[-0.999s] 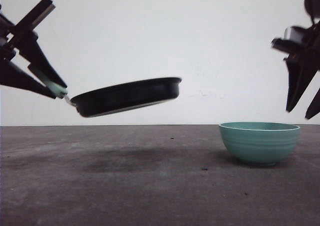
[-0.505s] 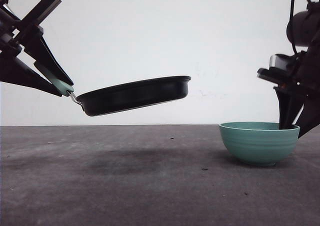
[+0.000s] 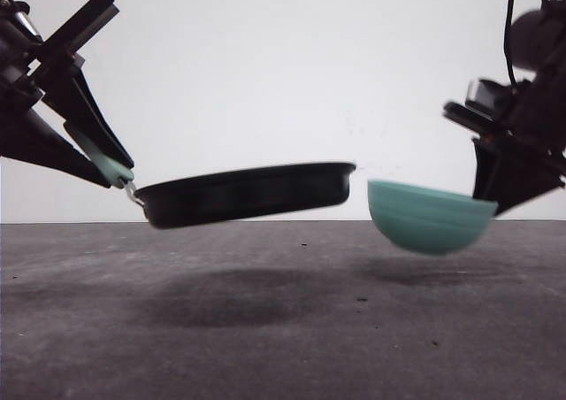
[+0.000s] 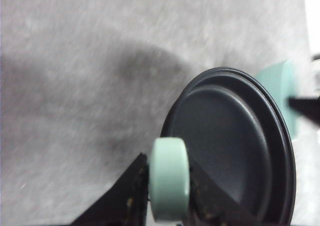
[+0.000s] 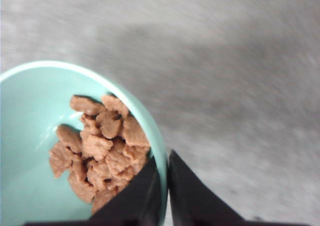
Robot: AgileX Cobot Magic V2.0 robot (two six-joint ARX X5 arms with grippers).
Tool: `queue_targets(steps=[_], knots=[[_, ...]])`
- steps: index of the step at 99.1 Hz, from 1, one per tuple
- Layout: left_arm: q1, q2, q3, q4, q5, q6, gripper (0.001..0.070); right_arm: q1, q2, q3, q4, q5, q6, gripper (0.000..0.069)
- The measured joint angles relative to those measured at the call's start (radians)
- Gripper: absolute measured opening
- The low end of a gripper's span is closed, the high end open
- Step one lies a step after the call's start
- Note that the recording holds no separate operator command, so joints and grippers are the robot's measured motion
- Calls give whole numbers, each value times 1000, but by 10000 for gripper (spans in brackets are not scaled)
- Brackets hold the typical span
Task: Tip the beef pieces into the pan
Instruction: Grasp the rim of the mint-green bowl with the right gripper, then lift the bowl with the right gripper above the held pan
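My left gripper (image 3: 110, 174) is shut on the mint-green handle (image 4: 169, 178) of the black pan (image 3: 243, 194), holding it in the air left of centre. The pan's inside (image 4: 225, 151) is bare. My right gripper (image 3: 486, 207) is shut on the rim of a teal bowl (image 3: 427, 216), which hangs above the table, tilted with its far-left side higher, close to the pan's right edge. Reddish-brown beef pieces (image 5: 100, 148) lie heaped inside the bowl (image 5: 30, 151), next to the inner finger (image 5: 137, 196).
A dark grey table (image 3: 283, 329) lies below both items, with their shadows on it. A plain white wall stands behind.
My right gripper closed on the bowl's rim, lifted it off the table and carried it left toward the pan. The pan shifted slightly right and lower.
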Motion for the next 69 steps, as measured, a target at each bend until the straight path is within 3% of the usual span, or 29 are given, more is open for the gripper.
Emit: queue_targets(steps=[16,31,43,69], knots=[[-18,0,5,-11,-16,14,58,83,-151,43,70,39,11,17],[-42,0,47,-35,-48,39,58,213,-271,66,118,134,23,16],[-59,0,125,-68,-75,67,58,343,-306,66,121,259,21,15],[-62,0,200,-104,-79,85,58,588,-306,65,144,584,-51,15]])
